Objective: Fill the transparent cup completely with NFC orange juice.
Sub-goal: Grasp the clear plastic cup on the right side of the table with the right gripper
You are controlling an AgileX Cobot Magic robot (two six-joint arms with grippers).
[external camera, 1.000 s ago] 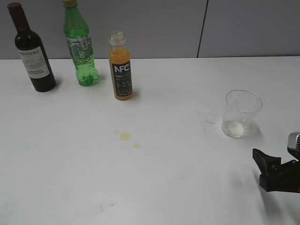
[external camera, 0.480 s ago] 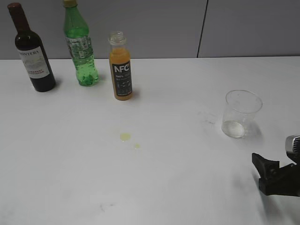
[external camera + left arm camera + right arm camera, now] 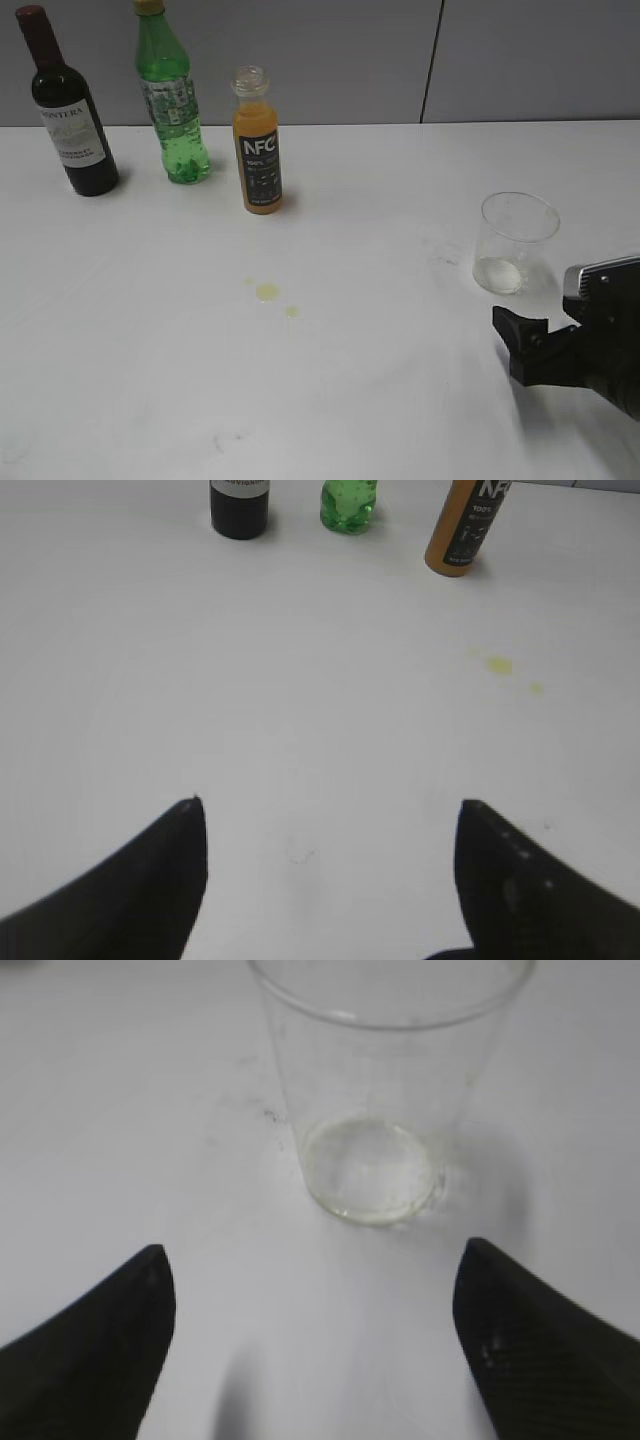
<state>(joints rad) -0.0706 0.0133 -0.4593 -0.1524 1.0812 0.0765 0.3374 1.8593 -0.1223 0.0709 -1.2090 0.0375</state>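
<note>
Transparent cup (image 3: 385, 1080) empty, light, thin-walled, likely crushable; grip mid-wall gently. Right claw (image 3: 310, 1350) wide open, holding nothing.

Three bottles stand in a row along the back of the bench (image 3: 400, 400), close to the wall. The wine bottle (image 3: 70, 115) is farthest left, the soda bottle (image 3: 172, 105) just to its right, and the NFC orange juice (image 3: 257, 145) right of that and a little nearer the front. Before the juice bottle, toward the middle of the bench, lie a few small spilled drops (image 3: 268, 292). Well apart from the bottles, on the right side, the transparent cup (image 3: 513, 243) stands upright. The right tool (image 3: 310, 1340) sits just before the cup, its jaws wide apart, not touching it. The left tool (image 3: 325, 880) hangs over bare bench, well before the bottles.
</note>
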